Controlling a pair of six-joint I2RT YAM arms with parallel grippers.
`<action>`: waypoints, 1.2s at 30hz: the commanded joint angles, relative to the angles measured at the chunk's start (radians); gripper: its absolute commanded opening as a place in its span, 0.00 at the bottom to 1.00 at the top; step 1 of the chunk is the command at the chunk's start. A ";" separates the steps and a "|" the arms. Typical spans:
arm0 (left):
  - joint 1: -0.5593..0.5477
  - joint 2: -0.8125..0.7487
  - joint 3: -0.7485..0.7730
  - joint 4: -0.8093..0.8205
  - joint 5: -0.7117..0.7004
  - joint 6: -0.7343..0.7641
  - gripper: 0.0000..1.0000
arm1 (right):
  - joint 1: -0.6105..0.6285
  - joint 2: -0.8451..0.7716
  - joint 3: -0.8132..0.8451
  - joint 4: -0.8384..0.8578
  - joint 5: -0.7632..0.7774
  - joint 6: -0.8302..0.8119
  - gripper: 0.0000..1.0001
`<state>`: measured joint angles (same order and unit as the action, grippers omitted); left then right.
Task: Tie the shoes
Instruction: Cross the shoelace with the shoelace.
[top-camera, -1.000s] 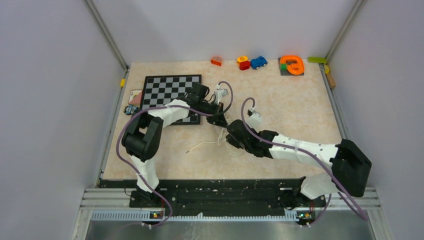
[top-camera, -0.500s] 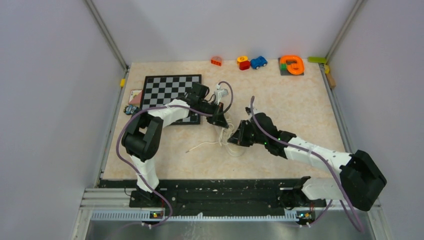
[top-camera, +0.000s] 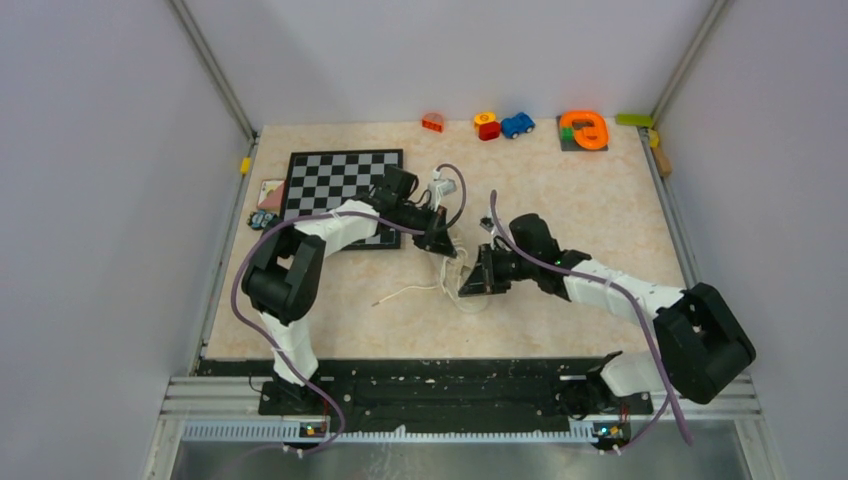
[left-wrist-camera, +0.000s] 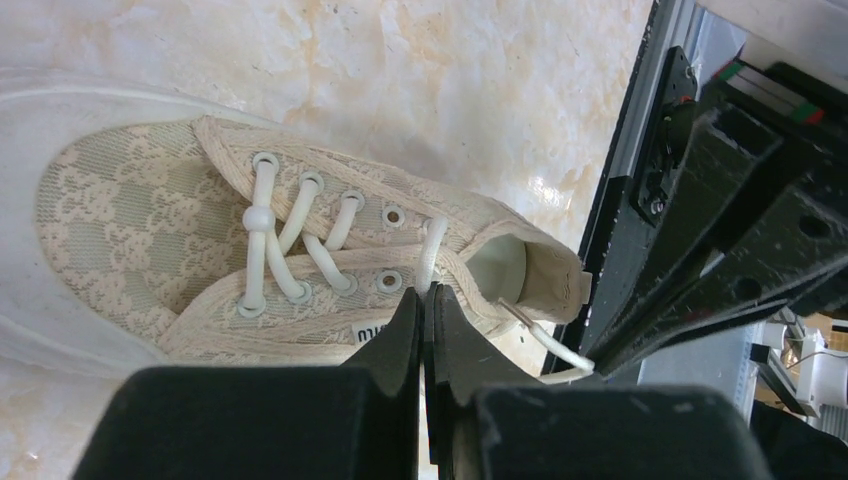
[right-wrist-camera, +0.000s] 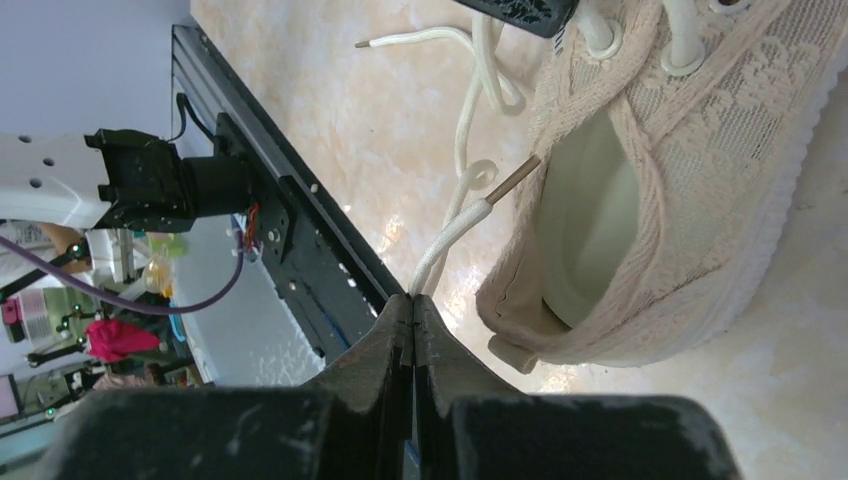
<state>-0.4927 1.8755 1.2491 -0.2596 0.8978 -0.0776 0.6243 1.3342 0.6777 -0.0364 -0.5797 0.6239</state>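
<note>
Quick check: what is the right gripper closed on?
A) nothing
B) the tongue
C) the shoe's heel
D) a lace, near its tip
D: in the right wrist view the right gripper is shut on the lace just short of its tip, beside the heel opening of the shoe.

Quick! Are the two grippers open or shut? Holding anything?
Left gripper: shut, pinching the white lace at the shoe.
Right gripper: shut, pinching the lace end.

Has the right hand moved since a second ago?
Yes. The right hand pivoted: its wrist end swung up-table toward the blue toy car, fingertips barely shifting.
</note>
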 joint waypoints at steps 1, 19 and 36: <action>-0.009 -0.079 -0.025 0.045 -0.001 0.022 0.00 | -0.038 0.004 0.065 -0.009 -0.125 -0.091 0.00; -0.016 -0.073 -0.024 0.049 -0.006 0.029 0.00 | -0.141 0.079 0.111 0.026 -0.293 -0.145 0.00; -0.018 -0.072 -0.022 0.040 -0.004 0.033 0.00 | -0.172 0.168 0.169 0.005 -0.294 -0.194 0.00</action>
<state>-0.5053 1.8500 1.2301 -0.2371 0.8917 -0.0669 0.4736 1.4784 0.7910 -0.0467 -0.8490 0.4694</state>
